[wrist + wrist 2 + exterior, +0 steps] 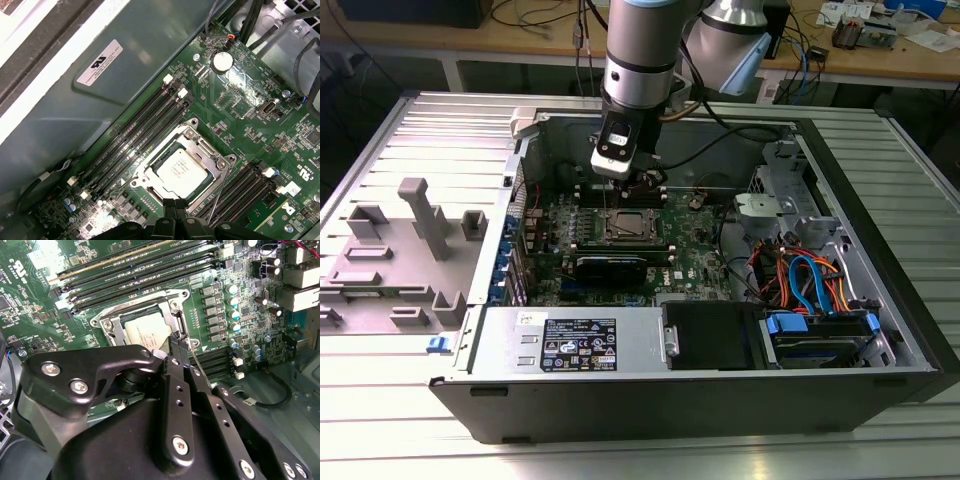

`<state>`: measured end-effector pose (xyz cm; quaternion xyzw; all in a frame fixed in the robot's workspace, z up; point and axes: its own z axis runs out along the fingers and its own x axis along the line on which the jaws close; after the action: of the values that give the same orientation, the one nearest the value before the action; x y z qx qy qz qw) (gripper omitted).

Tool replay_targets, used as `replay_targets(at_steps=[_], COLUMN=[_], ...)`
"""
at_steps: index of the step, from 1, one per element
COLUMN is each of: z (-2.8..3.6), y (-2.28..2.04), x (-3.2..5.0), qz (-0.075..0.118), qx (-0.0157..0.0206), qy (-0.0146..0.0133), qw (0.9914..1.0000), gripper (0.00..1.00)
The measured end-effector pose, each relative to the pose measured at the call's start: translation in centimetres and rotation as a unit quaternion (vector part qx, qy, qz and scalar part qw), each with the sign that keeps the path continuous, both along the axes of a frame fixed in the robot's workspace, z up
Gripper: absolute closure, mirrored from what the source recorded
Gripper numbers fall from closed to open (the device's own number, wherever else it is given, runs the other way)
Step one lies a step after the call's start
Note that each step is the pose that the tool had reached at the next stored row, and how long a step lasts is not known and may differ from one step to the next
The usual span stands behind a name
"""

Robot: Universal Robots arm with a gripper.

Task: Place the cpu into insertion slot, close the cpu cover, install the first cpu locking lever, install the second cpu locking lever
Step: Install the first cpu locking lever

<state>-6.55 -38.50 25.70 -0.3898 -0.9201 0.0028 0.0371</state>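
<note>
Bright room light glares off the ribbed table (pixel 650 458), case (pixel 700 402) interior dimmer

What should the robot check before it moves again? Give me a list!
1. Is the cpu lying flat in the insertion slot? Ok.
2. Is the cpu cover down around the chip? Ok, its frame looks flat in the first wrist view.
3. Is the thin locking lever beside the cover latched? Not ok, it looks loose and angled away.
4. Is the tool close to that lever? Ok, it sits at the cover's edge.
5. Is the other lever latched? Cannot tell.
</note>
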Motion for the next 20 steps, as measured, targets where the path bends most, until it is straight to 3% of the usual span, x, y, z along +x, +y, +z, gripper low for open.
replay_targets(at_steps=[4,5,6,7,8,10,13,17,20], z=[0.0,0.01,0.12,0.18,0.19,0.19,0.2,0.18,0.17], y=[0.0,0.01,0.01,0.01,0.01,0.01,0.0,0.01,0.01], x=[-0.09,-0.27,-0.37,-0.37,-0.37,-0.36,-0.37,-0.41,-0.42], qz=[0.004,0.026,0.027,0.028,0.029,0.034,0.052,0.088,0.098], qx=[0.0,0.0001,0.0017,0.0023,0.0024,0.0025,0.0027,0.0037,0.0044], qy=[0.0,-0.0025,-0.0138,-0.0185,-0.0216,-0.025,-0.0253,-0.0254,-0.0258], qw=[0.99999,0.99966,0.99955,0.99944,0.99935,0.99911,0.99833,0.99579,0.99487], gripper=[0.89,0.89,0.89,0.89,0.89,0.89,0.89,0.89,0.89])
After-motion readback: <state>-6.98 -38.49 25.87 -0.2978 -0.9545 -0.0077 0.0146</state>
